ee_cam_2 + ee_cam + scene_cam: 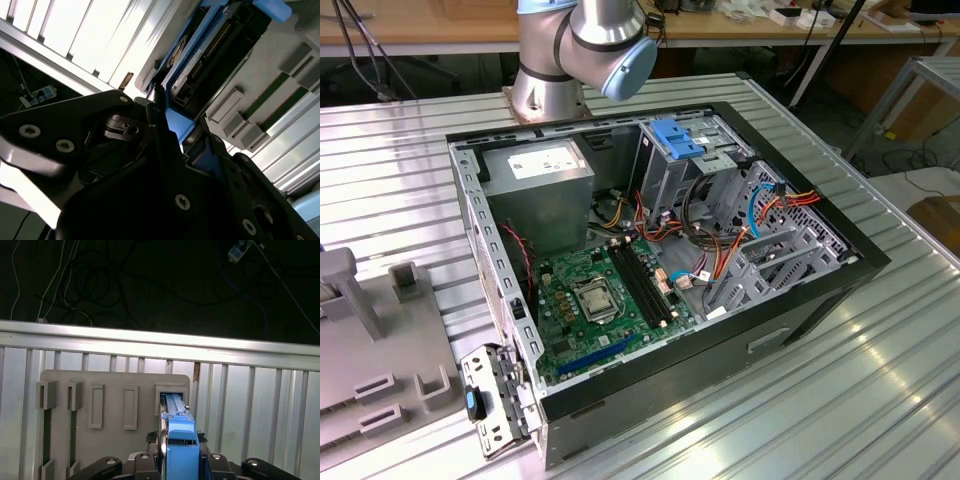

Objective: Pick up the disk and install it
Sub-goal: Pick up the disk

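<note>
So, the gripper point(180, 441) is closed down on the disk point(175, 407). In the first wrist view the bright blue carrier is sandwiched between the 2 dark fingers point(161, 432), which are pressed up against either side with no gap to be seen, so it's narrowed to about the carrier's thickness. The same thing is seen from the side in the second wrist view, where the dark drive body and its blue rail run away from the jaws.

The disk is stood on its edge at the grey fixture point(115, 385), with its far end reaching into a pocket at one end of the row. Right beside that pocket, 2 smaller rectangular pockets are seen, and further along 2 long slots with green inside. Whether the disk is fully seated in the pocket or slightly lifted can't really be told. The fixture is laid flat on the ribbed metal table point(770, 420), and past the table's edge a tangle of cables point(90, 280) is seen in the dark.

In the exterior view the open PC case point(800, 300) is laid on its side in the middle of the table, close beside the fixture, which is at the exterior view's left. The motherboard point(590, 310), the power supply point(540, 180) and a pale blue bracket point(676, 138) up in the drive cage are exposed. A small silver plate with a blue tab point(485, 400) is leaned against the case's near corner. The arm's base point(585, 45) is mounted behind the case.
</note>
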